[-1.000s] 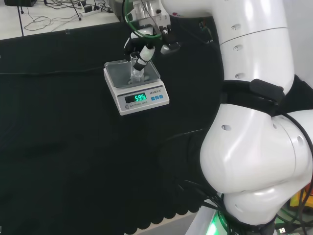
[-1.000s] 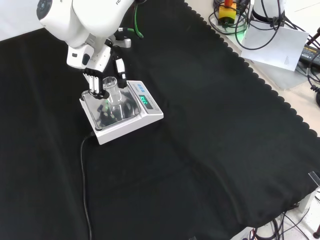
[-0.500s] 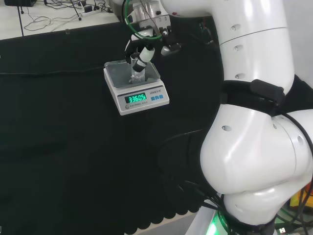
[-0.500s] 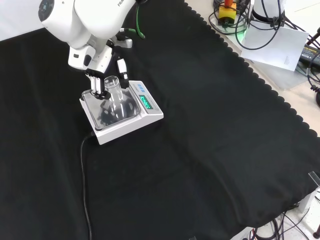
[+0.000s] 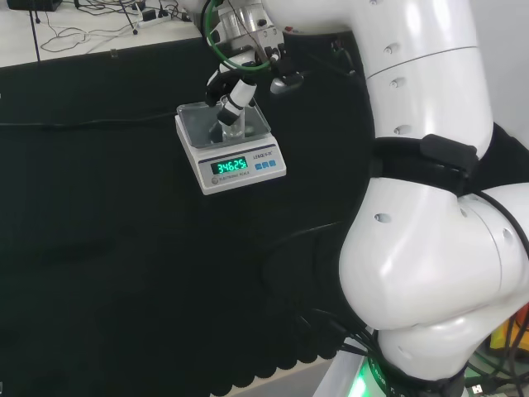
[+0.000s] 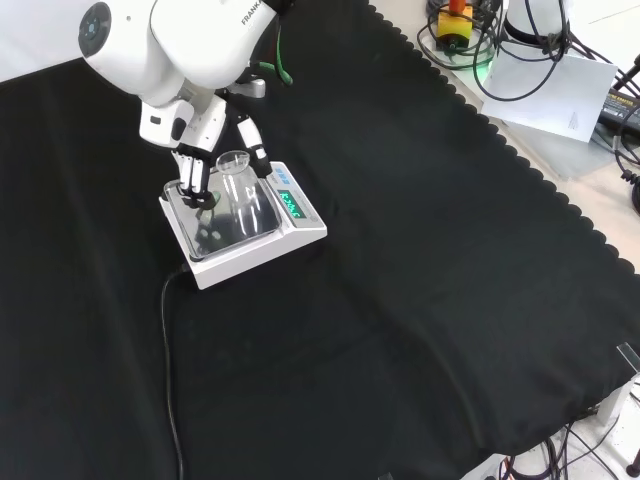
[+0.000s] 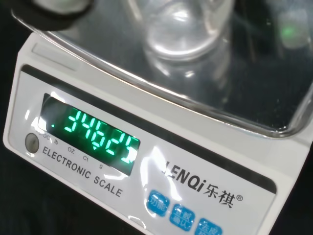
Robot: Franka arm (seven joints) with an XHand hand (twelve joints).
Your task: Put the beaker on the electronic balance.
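Here, nearest in the front view, the black cloth bench [image 6: 400, 300] lies bare w/ a scalloped edge on the right; a thin black cord [image 6: 166, 350] runs from the near edge up to the scale. Next comes the white electronic balance with its steel weighing pan [image 6: 245, 225], sitting toward the far left corner of the cloth, display lit green and facing right in that view. On the pan, approx. at its centre, stands the small clear glass beaker [image 6: 236, 180]; the wrist view shows its round base [image 7: 183, 29] resting on the steel, reflected in it. Whether it holds anything, can't tell.

Behind it, the black and white robot hand [image 6: 205, 150] comes down from the big white arm link [image 6: 170, 45], fingers to the left of the glass and thumb to the right, standing apart round the beaker's upper wall — so it's being let go. In the head view the hand [image 5: 235, 91] sits over the pan's far edge and the beaker [image 5: 230, 124] looks tilted a bit, top leaning toward the hand.

Risks, as I judge them: task is nearly done, the release is under way, only drawing the hand back is left. If the fingers open unevenly or the hand lifts before fully letting go, the tilted glass could tip or skid on the smooth pan, poss. off its edge. A finger resting on the pan would also skew the reading.
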